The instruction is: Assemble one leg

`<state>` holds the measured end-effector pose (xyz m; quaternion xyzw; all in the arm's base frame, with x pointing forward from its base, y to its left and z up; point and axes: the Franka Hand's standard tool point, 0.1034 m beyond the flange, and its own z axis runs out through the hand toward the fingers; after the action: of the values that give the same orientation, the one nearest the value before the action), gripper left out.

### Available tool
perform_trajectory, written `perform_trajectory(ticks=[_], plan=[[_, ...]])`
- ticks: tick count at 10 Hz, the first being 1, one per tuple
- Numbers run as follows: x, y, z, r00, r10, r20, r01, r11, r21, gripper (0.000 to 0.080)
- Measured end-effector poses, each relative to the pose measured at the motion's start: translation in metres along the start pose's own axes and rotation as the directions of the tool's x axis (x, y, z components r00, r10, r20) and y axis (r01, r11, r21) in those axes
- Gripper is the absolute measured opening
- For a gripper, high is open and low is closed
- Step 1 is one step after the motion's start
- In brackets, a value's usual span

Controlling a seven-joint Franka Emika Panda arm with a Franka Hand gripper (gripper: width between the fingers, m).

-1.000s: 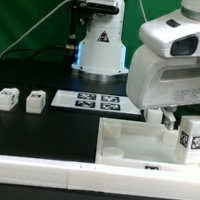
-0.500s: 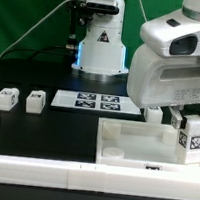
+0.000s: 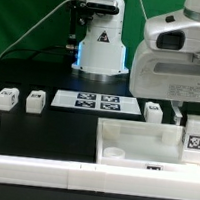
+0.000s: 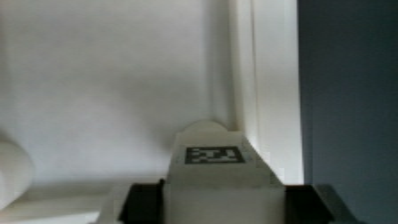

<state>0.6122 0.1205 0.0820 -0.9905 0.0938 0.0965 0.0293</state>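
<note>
One large white tray-like piece (image 3: 143, 148) is lying on the dark worktop (image 3: 44, 132), its corner at the exterior view's right being overhung by the tool (image 4: 215, 204). The leg (image 3: 195, 139) is being pinched between the tool's fingers, its long axis upright and in line with them, directly below the tool and just inside the tray's wall; whether it is touching the corner socket cannot be told.

Beneath the arm (image 3: 177, 67), a tagged leg (image 3: 196, 139) is upright at the tray's (image 3: 138, 145) corner.
</note>
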Motion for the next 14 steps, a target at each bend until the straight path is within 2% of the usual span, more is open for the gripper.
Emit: perform_trajectory(ticks=[2,4,6,9,12,13,14], plan=[[-0.001,-0.002,0.000,0.980,0.197,0.002,-0.197,0.980,0.004,0.0293],[-0.002,-0.005,0.000,0.923,0.384,0.012,-0.385,0.923,0.014,0.0293],[-0.002,-0.007,0.001,0.813,0.582,0.027,-0.582,0.813,0.024,0.0293],[-0.003,-0.011,0.001,0.594,0.804,0.035,-0.805,0.593,0.016,0.0293],[-0.002,-0.012,0.001,0.396,0.917,0.039,-0.918,0.396,0.018,0.0293],[-0.001,-0.012,0.001,0.399,0.916,0.039,-0.917,0.399,0.018,0.0293],[-0.002,-0.012,0.001,0.407,0.912,0.039,-0.913,0.407,0.018,0.0365]])
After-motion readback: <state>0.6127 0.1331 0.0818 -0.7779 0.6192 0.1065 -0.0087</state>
